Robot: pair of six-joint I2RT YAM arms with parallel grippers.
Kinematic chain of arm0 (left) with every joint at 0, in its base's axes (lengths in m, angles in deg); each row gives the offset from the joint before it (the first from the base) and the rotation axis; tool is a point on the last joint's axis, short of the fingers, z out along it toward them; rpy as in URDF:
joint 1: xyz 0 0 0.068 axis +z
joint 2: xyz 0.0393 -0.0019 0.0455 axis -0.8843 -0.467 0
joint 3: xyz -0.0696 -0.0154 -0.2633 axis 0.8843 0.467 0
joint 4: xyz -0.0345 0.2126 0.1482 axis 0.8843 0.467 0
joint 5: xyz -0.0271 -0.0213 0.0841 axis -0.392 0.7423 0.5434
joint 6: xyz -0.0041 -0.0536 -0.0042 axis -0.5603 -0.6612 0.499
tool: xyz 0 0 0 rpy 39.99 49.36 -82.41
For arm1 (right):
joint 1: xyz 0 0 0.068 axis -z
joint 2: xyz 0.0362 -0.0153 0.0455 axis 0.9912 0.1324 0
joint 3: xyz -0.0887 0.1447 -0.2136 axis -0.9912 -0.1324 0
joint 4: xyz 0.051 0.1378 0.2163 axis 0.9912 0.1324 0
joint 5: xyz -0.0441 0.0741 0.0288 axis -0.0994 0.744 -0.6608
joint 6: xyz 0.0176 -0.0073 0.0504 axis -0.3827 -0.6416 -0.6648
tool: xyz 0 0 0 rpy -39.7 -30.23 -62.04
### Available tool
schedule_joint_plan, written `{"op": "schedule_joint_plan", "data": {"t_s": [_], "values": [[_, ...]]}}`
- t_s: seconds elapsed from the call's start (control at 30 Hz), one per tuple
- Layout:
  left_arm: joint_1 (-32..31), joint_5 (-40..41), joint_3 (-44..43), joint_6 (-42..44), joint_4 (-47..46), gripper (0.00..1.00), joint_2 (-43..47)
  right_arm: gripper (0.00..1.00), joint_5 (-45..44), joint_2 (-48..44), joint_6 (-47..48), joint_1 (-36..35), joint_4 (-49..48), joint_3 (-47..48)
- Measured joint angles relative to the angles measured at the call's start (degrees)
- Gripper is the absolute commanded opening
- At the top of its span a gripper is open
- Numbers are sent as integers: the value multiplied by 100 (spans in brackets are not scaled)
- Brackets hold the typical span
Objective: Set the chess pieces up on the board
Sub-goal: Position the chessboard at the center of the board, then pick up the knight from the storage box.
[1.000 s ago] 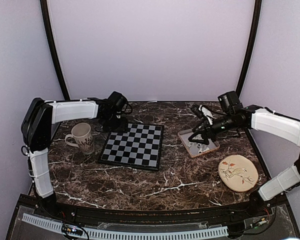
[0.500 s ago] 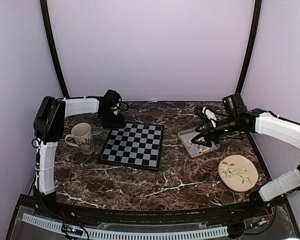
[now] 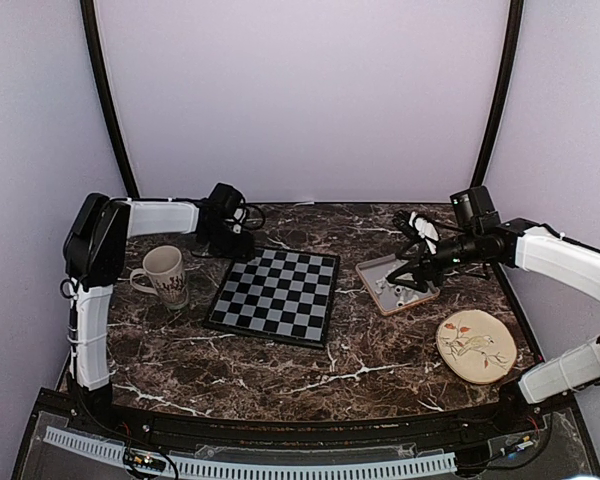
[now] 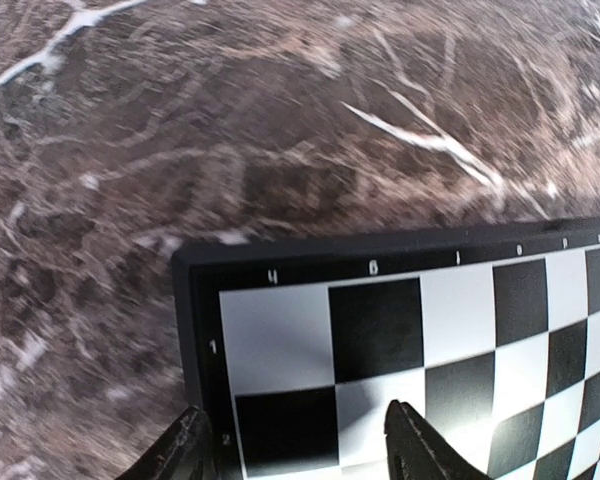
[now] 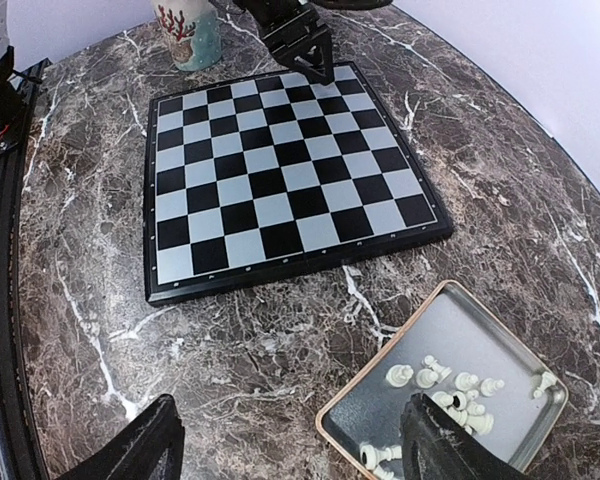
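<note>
The board [image 3: 275, 295] lies flat left of centre, with no pieces on it. Its corner [image 4: 280, 330] sits under my left gripper [image 4: 300, 450], whose jaws stand apart. One finger [image 4: 185, 445] is outside the black rim and the other [image 4: 415, 445] is over the squares. From above, this gripper [image 3: 238, 243] is at the board's far left corner. The chess pieces [image 5: 450, 385], small and cream, lie in a heap in the grey tray [image 5: 450, 340]. My right gripper [image 5: 290, 445] hangs open over the tray's edge [image 3: 398, 290], holding nothing.
A cream mug [image 3: 163, 275] stands left of the board. A round plate with a bird drawing [image 3: 473, 345] lies at the near right. The tray sits right of the board, with a strip of marble table [image 5: 280, 340] between them.
The board has slid a little to the right and turned slightly. My left gripper has come down at its far corner. The right gripper has drifted slightly right over the tray.
</note>
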Motion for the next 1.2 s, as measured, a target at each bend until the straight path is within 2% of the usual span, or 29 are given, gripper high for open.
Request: {"op": "schedule_joint_plan", "data": {"t_s": [0.17,0.7,0.73,0.77,0.8,0.83,0.87,0.9,0.93,1.2], "values": [[-435,20,531,-166,-166,60,321,75,2,7,39,0,-2,0],[-1513,92,2396,-1585,52,60,1650,75,4,59,87,0,2,0],[-1534,94,2415,-1613,76,60,1672,76,4,70,85,0,4,0],[-1552,101,2424,-1637,105,60,1687,94,4,72,83,0,4,0],[-1563,122,2424,-1652,133,62,1703,99,2,74,68,0,2,0],[-1569,170,2424,-1652,184,65,1718,100,-15,76,24,0,-4,0],[-1574,240,2424,-1644,258,72,1746,100,-74,79,-35,0,-20,0],[-1580,341,2422,-1624,363,92,1792,100,-133,81,-83,0,-42,2],[-1585,435,2422,-1558,479,98,1856,100,-271,83,-184,0,-50,15],[-1585,688,2065,-667,769,99,3091,100,-1390,-28,-466,0,85,546]]}}
